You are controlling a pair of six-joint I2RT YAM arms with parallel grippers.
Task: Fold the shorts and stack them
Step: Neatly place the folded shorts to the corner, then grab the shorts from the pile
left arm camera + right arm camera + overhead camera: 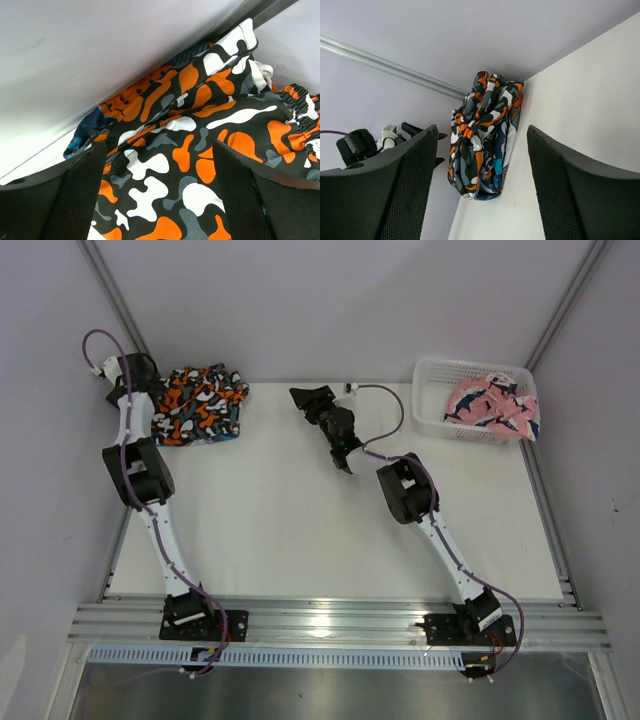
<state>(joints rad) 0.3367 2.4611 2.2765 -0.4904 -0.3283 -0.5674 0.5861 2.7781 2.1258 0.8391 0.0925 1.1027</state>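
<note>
The orange-black-white camouflage shorts (198,406) lie folded at the table's back left corner, against the wall. In the left wrist view they (175,150) fill the space under my left gripper (160,200), which is open just above them with nothing pinched. A blue-teal pair (82,137) peeks out from beneath them. My left gripper (148,378) sits at the stack's left edge. My right gripper (308,398) hovers open and empty over the back middle of the table, looking at the stack (482,130), with the blue-teal pair (496,160) under the camouflage pair. Pink-navy-white shorts (492,405) lie crumpled in the basket.
A white mesh basket (430,405) stands at the back right corner of the white table (300,530). Grey walls close in the back and both sides. My left wrist (360,145) shows at the left of the right wrist view.
</note>
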